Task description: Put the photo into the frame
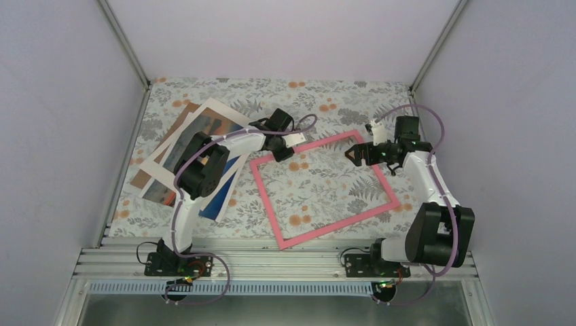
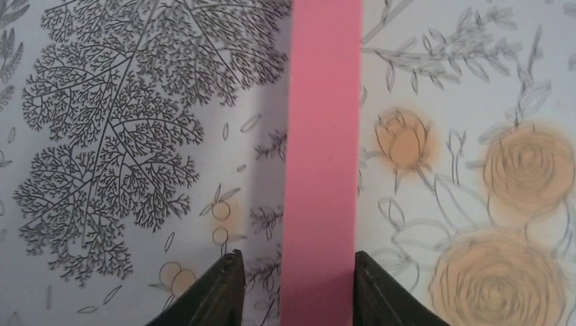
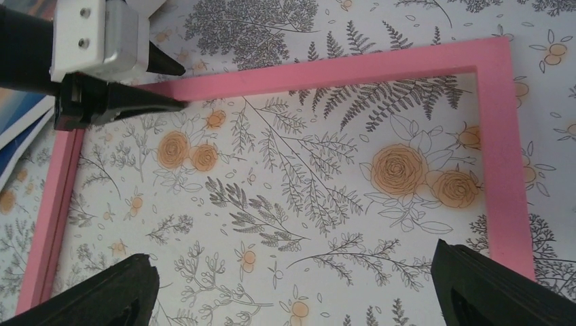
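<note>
Frame (image 1: 339, 225) surrounds patterned tablecloth (image 1: 319, 183); photo (image 1: 207, 129) lies outside it, leftward.

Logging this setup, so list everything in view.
frame: one, pink, flat at mid-table
photo: one, orange and blue, left of the frame
mat: one, white, in the pile with the photo
board: one, brown, under the mat
cloth: one, floral, covering the table
rail: one, silver, near edge
arms: two, white and black, on the rail
left end effector: one, black, astride the frame's bar
right end effector: one, black, open over the frame's far-right corner
</note>
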`<act>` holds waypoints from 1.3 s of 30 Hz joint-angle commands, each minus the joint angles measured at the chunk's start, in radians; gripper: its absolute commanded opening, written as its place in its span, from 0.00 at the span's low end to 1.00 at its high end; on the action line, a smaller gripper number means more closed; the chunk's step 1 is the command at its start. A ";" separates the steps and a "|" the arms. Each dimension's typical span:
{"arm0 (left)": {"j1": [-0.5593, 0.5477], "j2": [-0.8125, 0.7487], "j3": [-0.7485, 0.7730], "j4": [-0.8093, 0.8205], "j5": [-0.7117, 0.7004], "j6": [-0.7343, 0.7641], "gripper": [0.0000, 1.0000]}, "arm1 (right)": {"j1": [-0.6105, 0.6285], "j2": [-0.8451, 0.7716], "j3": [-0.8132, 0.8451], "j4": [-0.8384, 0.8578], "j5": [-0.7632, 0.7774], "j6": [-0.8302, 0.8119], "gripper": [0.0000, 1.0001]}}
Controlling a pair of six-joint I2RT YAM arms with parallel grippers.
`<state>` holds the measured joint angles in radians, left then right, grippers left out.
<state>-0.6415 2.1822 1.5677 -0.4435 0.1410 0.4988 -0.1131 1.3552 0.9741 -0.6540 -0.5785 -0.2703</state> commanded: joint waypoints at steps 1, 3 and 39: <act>-0.005 0.055 0.065 -0.028 0.022 -0.005 0.33 | -0.011 -0.009 0.037 -0.035 0.030 -0.066 1.00; -0.004 0.057 0.078 -0.043 0.038 -0.002 0.22 | -0.012 -0.030 0.037 -0.057 0.039 -0.123 1.00; 0.183 0.302 0.773 -0.694 0.727 -0.069 0.02 | 0.011 -0.688 0.010 -0.535 -0.178 -1.434 1.00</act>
<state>-0.4545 2.4950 2.2753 -1.0626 0.6861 0.4480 -0.1104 0.6903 1.0393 -1.1938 -0.7780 -1.5063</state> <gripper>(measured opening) 0.190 0.998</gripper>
